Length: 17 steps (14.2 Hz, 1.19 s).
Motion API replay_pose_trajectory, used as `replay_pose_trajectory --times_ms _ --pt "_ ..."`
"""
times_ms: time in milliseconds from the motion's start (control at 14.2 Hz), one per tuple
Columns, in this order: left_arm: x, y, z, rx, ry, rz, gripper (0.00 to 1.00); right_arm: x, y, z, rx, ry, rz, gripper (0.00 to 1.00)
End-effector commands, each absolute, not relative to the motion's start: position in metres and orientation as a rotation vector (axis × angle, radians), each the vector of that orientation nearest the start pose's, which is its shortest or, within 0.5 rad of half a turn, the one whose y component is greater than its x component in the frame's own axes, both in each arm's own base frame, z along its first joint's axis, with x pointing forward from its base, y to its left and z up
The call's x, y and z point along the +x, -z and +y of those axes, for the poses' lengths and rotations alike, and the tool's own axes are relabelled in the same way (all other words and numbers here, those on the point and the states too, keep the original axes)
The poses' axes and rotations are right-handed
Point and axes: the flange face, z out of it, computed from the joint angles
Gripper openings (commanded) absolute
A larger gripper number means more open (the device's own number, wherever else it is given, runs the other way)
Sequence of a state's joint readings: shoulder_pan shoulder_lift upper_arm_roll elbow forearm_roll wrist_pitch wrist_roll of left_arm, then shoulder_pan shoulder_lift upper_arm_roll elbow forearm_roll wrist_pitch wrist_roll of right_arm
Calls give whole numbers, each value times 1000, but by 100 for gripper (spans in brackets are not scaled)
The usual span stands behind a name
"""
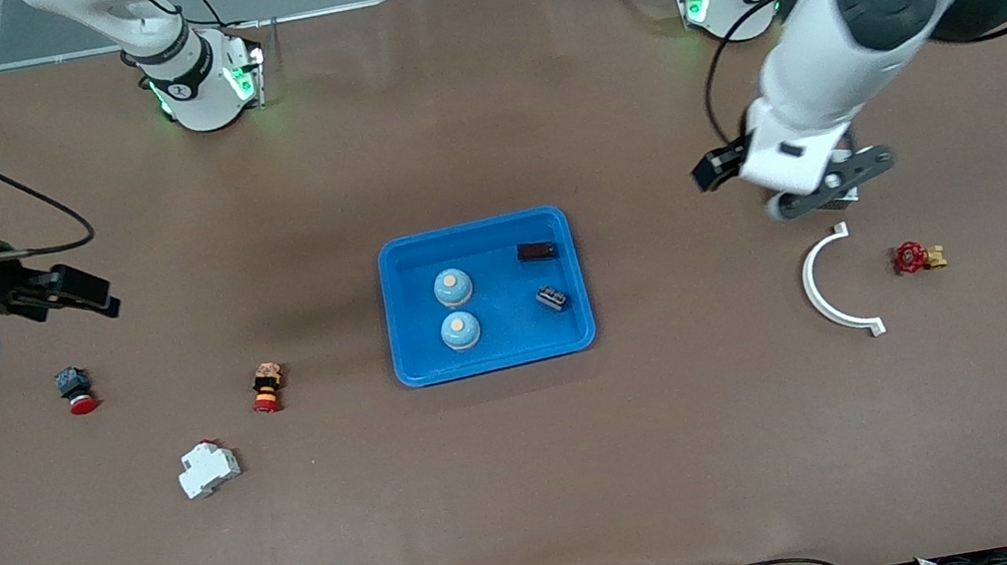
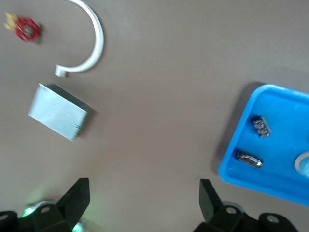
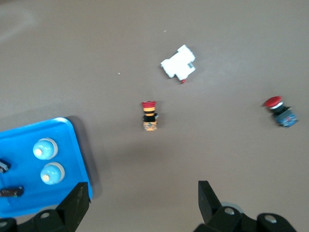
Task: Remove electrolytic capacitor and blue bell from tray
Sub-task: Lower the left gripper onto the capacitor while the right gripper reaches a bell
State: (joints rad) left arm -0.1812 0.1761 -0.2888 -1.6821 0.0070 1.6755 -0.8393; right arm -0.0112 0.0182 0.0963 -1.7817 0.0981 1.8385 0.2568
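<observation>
One brown table [image 1: 535, 480] bears a blue tray [image 1: 496, 360].

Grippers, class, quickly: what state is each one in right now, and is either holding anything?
Left gripper: open, holding nothing, over bare table near the white curved bracket.
Right gripper: open, holding nothing, over bare table at its end.

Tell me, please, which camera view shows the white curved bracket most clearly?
The left wrist view: the white curved bracket appears large and nearly whole, one end cut by the frame edge. The front view shows the whole arc, but smaller, beside the red valve. The right wrist view misses it.
</observation>
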Motion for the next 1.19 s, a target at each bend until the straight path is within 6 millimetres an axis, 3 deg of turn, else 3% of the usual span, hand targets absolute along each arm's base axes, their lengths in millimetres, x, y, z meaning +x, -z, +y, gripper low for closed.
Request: replay_pose_trajectory --times_ms 0,281,421,492,562,632,983,1124 --pt "540 -429 -301 -2977 -275 -726 100 544 -503 104 -2987 79 437 100" --pt "551 -348 -358 -2970 -234 -1009 100 526 -457 188 -2922 104 630 100" --pt "561 -316 -371 -2958 -204 -1183 100 523 -430 224 -2929 69 648 100" --pt "558 -302 -389 -2954 -201 -1237 90 522 -415 234 -2931 47 670 100" --pt "553 -289 -411 -2957 -208 -1270 70 520 -400 247 -2939 22 676 100" --pt "549 -276 -429 -2939 -214 -1313 69 519 -384 257 -2947 1 674 100" --pt "550 -226 -443 -2894 -230 -1427 69 516 -336 305 -2900 43 768 100" --pt "544 -219 -449 -2849 -169 -1469 69 515 -319 326 -2899 49 812 100"
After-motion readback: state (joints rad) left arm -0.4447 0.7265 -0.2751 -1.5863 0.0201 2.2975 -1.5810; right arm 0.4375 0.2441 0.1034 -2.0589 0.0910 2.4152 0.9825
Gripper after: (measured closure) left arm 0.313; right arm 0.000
